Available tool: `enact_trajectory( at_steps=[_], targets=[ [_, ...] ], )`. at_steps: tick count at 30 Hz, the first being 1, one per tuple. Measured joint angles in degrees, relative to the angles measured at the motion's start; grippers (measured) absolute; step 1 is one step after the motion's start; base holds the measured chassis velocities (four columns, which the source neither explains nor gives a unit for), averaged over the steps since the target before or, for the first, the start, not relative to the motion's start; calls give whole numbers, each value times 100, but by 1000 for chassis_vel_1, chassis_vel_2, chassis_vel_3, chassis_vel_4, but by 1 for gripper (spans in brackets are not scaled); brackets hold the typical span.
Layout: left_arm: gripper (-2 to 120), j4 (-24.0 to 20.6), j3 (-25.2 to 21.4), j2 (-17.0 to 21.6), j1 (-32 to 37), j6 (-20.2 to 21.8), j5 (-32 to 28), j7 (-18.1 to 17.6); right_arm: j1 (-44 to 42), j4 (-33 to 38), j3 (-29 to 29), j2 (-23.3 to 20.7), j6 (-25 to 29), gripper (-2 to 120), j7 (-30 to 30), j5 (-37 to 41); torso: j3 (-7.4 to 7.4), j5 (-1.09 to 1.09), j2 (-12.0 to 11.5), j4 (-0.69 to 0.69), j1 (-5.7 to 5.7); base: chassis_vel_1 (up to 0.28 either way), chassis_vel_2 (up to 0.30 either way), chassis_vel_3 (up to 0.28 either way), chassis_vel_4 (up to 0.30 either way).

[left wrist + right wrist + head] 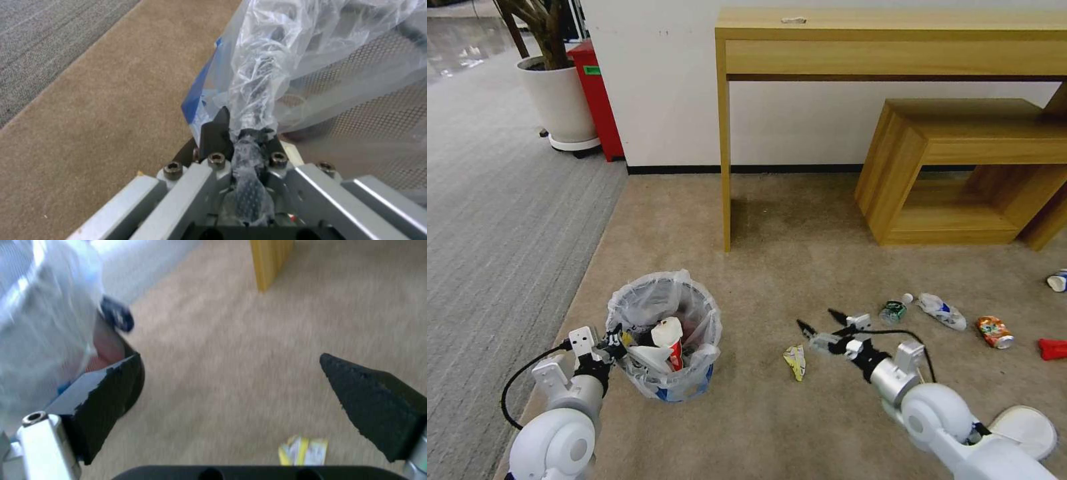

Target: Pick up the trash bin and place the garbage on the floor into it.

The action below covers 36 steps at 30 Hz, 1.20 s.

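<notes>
The trash bin (664,333) stands on the beige carpet floor (774,413) in the lower left of the head view, lined with a crinkly clear bag that shows blue low down. Inside it sit a red-and-white carton (670,340) and other white litter. The left claw (616,344) is at the bin's left rim; in the left wrist view its jaws are pinched tight on the bagged mesh rim of the bin (285,76).

The right claw (820,321) hangs low over the floor at the lower middle of the head view, jaws spread wide with nothing between them. Just below and left of its tips lies a yellow-and-white wrapper (795,361), which also appears at the bottom edge of the right wrist view (302,450).

More garbage lies to the right of that claw: a green-labelled plastic bottle (893,311), a clear bottle (940,311), an orange-red can (995,331), a red wrapper (1052,349) at the right edge and a blue-white cup (1058,281) above it. A white slipper (1024,430) lies in the lower right corner beside the right arm.

A wooden desk (894,40) stands against the wall in the upper right, with a low wooden bench (960,167) under it.
</notes>
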Motion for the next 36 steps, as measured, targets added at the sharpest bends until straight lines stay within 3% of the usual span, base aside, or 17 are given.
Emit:
enact_trajectory(
  at_steps=[18,36],
  targets=[
    [1,52,-21,-21,-32,-11,6,-1,-90,-212,-698,-7,-240,96,549,-222,0,0,0,0,0,0,0,0,0],
    [1,7,-46,-40,-9,-18,-6,-4,58,-827,-701,7,-80,92,651,-418,0,0,0,0,0,0,0,0,0]
  ],
)
